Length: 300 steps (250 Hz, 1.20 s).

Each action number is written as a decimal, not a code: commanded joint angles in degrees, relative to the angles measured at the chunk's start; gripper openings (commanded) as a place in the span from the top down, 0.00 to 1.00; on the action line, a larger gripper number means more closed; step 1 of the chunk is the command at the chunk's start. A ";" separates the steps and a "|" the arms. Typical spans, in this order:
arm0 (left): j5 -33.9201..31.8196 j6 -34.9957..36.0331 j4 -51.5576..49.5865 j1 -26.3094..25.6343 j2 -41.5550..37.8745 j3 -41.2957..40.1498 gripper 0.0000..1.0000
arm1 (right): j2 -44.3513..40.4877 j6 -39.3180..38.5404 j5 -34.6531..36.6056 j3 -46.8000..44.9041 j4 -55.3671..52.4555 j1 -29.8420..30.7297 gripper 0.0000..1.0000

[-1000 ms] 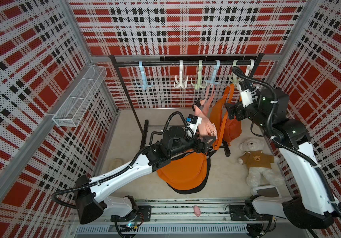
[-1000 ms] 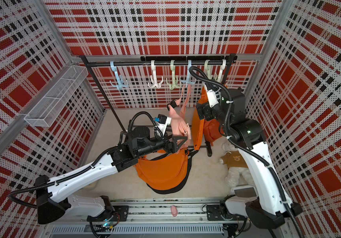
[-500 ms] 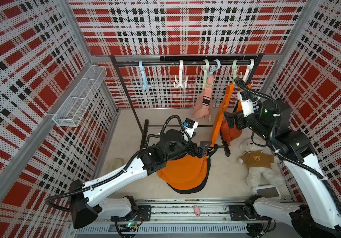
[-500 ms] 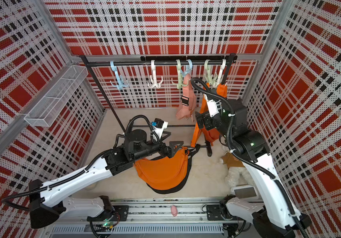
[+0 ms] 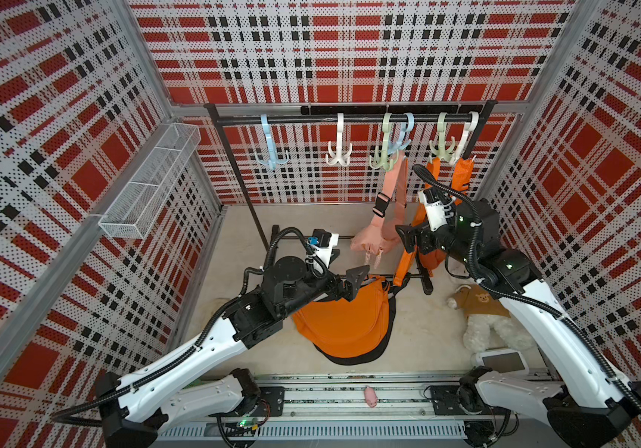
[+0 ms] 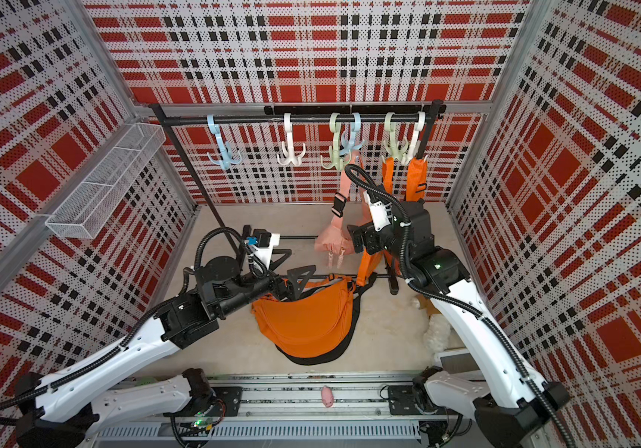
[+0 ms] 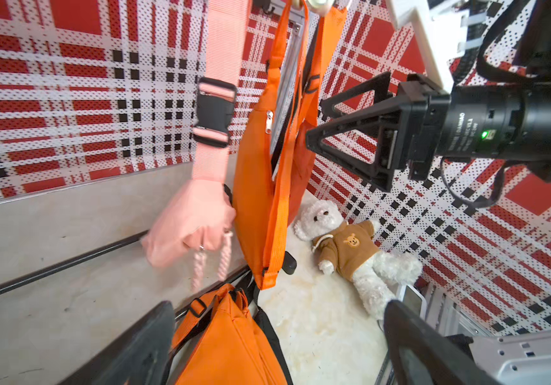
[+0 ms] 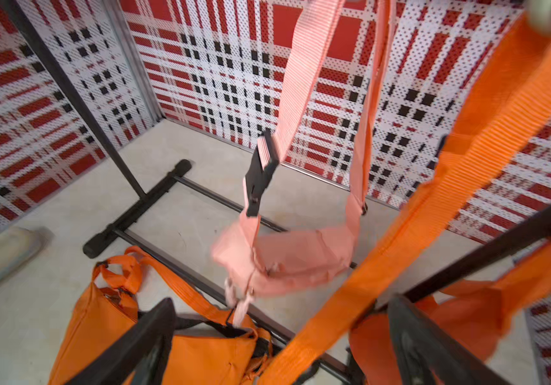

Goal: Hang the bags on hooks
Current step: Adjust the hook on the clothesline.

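The pink bag [image 5: 373, 242] [image 6: 332, 242] hangs by its strap from the pale green and blue hooks [image 5: 388, 155] on the black rail [image 5: 349, 118]; which of the two hooks holds it I cannot tell. It looks blurred in the wrist views [image 7: 194, 223] [image 8: 287, 263]. My left gripper [image 5: 351, 260] [image 7: 277, 333] is open, below and left of the bag, over an orange bag [image 5: 346, 322] lying on the floor. My right gripper [image 5: 406, 240] [image 8: 280, 330] [image 7: 315, 120] is open just right of the pink bag. An orange strap [image 8: 467, 166] crosses between its fingers, ungripped.
A second orange bag [image 5: 427, 256] hangs from the rightmost hooks [image 5: 462, 155]. A teddy bear [image 5: 481, 310] and a white device [image 5: 501, 360] lie at the right. A wire basket [image 5: 152, 182] is on the left wall. The rack's base bars [image 8: 134, 206] cross the floor.
The left gripper held the pink bag up by the hooks; it has let go and drawn back to the left. The right gripper drew back and down. The pink bag now hangs free.
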 commanded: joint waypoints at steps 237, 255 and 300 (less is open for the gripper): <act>-3.74 -2.10 -6.17 2.43 -14.85 -5.39 0.01 | -1.03 6.70 9.12 -11.16 23.51 -5.09 0.89; -3.44 -2.20 -5.84 2.44 -14.40 -5.47 0.01 | -2.84 6.59 9.36 -12.33 22.66 -5.97 0.89; -2.76 -2.36 -5.61 2.44 -13.58 -5.37 0.01 | -5.36 5.35 10.89 -13.96 21.11 -6.81 0.89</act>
